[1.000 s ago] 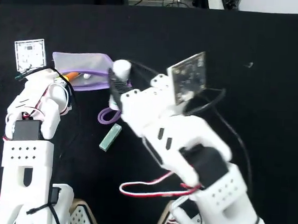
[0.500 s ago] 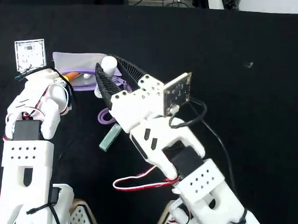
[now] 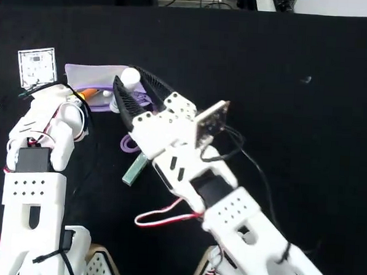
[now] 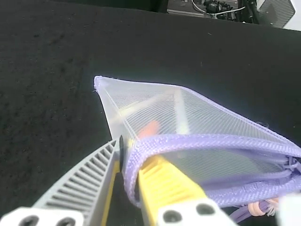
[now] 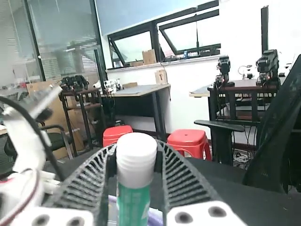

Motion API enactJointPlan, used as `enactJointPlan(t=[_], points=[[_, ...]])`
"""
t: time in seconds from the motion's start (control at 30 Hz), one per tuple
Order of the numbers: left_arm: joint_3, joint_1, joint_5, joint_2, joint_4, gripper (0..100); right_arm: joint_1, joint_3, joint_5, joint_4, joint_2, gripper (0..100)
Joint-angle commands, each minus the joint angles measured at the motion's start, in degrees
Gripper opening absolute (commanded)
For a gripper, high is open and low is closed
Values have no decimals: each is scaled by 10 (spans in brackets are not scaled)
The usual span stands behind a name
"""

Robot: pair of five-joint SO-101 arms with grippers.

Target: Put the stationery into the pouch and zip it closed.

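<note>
A translucent pouch (image 3: 97,76) with a purple zipper edge lies at the table's far left; orange and white items show inside it (image 4: 155,127). My left gripper (image 4: 129,179) is shut on the pouch's purple rim (image 4: 211,143) at its near corner. My right gripper (image 3: 132,90) is shut on a glue stick (image 5: 135,174) with a white cap and green body, held just over the pouch's open end. A green eraser (image 3: 136,168) lies on the table near the middle, beside a purple loop cord (image 3: 131,143).
A white square camera board (image 3: 37,66) sits on the left arm's wrist, to the left of the pouch. Black cloth (image 3: 296,106) covers the whole table. A red and white cable (image 3: 161,216) hangs under the right arm.
The right arm has swung left with the glue stick, bringing it from beside the pouch's end to over its opening. The left arm and pouch have kept still.
</note>
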State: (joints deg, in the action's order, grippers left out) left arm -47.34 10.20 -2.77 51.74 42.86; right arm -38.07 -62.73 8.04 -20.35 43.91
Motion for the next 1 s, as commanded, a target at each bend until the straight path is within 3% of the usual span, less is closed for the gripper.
enactJointPlan(t=[0.0,0.23,0.67,0.8,0.97], points=[[7,-8,-5,13,-3,30,-2,7,-7,-69,-56,11],[6,-8,-5,13,-3,30,-2,7,-85,-149,-140,11],[6,-8,-5,14,-3,30,74,67,-91,-201,-296,11],[6,-8,-5,14,-3,30,74,65,-178,-200,-305,11],[6,-8,-5,14,-3,30,5,25,-276,-201,-306,11]])
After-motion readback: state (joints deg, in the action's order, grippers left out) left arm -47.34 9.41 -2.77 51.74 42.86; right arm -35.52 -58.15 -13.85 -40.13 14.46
